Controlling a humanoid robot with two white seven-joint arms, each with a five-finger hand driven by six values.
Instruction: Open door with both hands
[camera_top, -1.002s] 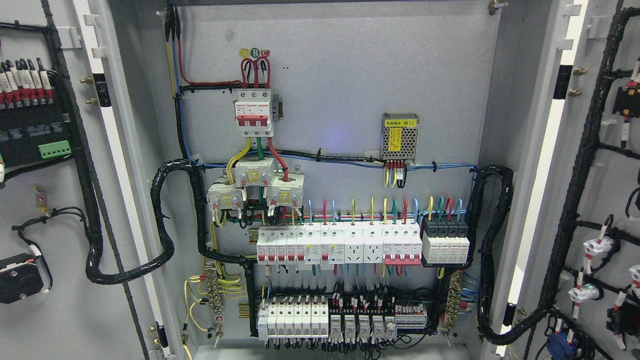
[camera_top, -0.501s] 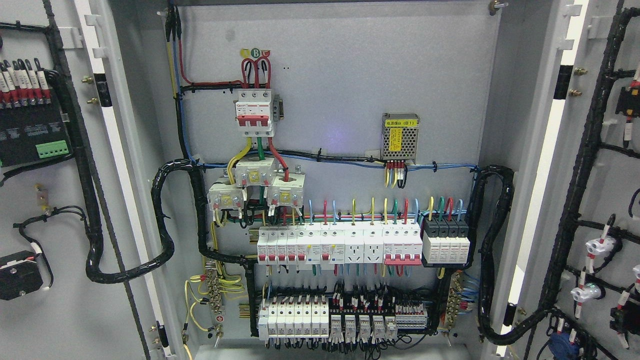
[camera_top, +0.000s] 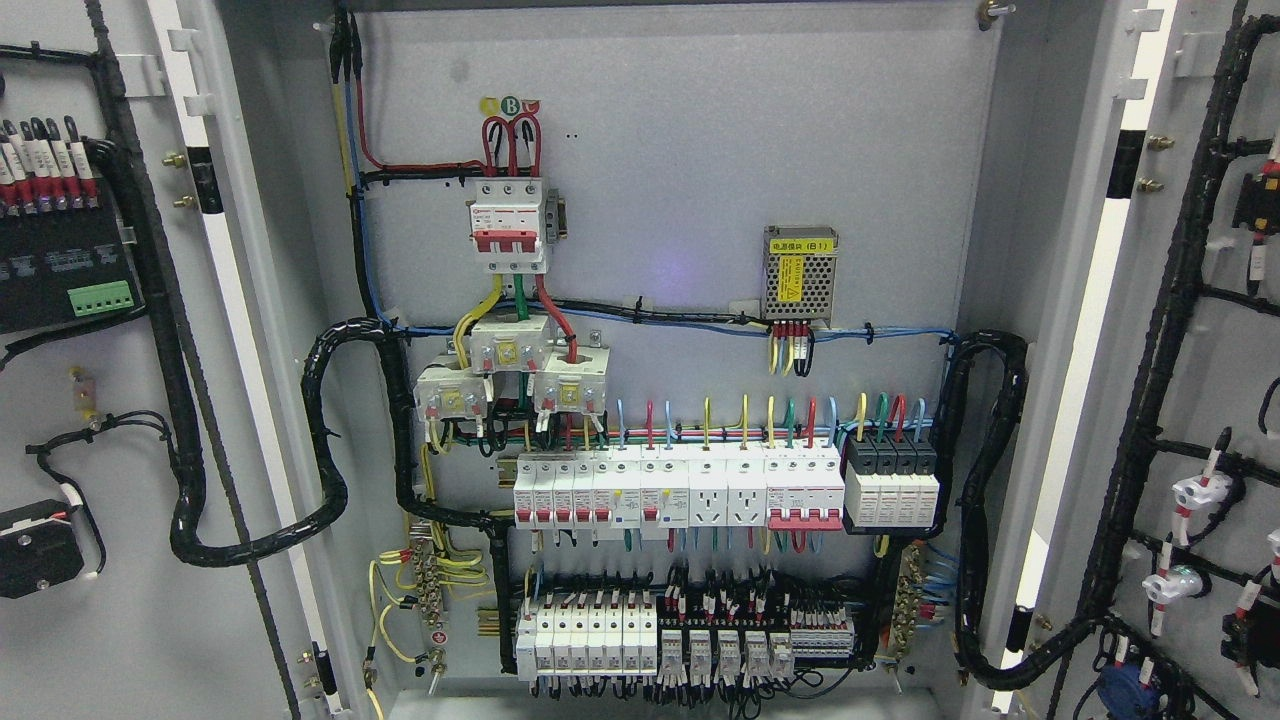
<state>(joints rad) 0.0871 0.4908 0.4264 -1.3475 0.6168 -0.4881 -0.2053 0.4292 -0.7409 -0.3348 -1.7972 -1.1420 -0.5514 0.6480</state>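
Observation:
Both doors of the grey electrical cabinet stand swung wide open. The left door (camera_top: 120, 620) fills the picture's left edge, its inner face carrying a black module and a thick black cable loom. The right door (camera_top: 1215, 400) fills the right edge, with black looms and white lamp sockets on its inside. Between them the cabinet's back panel (camera_top: 700, 160) shows rows of white breakers (camera_top: 680, 490) and coloured wiring. Neither of my hands nor any part of my arms shows in the head view.
A red-and-white main breaker (camera_top: 508, 225) sits upper left on the panel, a small mesh power supply (camera_top: 799, 273) to its right. Thick black cable bundles (camera_top: 985, 500) loop from the panel to each door. Lower terminal blocks (camera_top: 640, 635) line the cabinet's bottom.
The left door's inner parts have slid slightly left and up in the picture; the right door's fittings have shifted slightly too. The cabinet interior stays put.

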